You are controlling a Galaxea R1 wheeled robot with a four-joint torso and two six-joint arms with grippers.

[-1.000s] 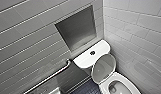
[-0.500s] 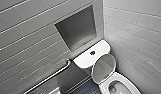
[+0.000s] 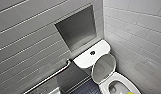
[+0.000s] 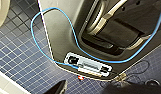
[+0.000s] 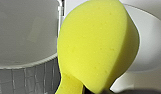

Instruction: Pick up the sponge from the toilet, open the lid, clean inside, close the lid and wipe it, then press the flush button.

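The white oval plastic lid (image 3: 103, 68) is raised, exposing the white ceramic toilet bowl (image 3: 122, 79); the soft bright yellow sponge (image 5: 96, 47) is gripped by the right fingers (image 5: 116, 92), presumably for cleaning inside.

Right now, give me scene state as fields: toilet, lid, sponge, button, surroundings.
toilet: white, in the corner
lid: up, leaning toward the tank
button: on the tank top
sponge: yellow, pinched at one end in the right gripper, close to the bowl
wall: niche above the tank, grab bar beside it
floor: small dark blue tiles
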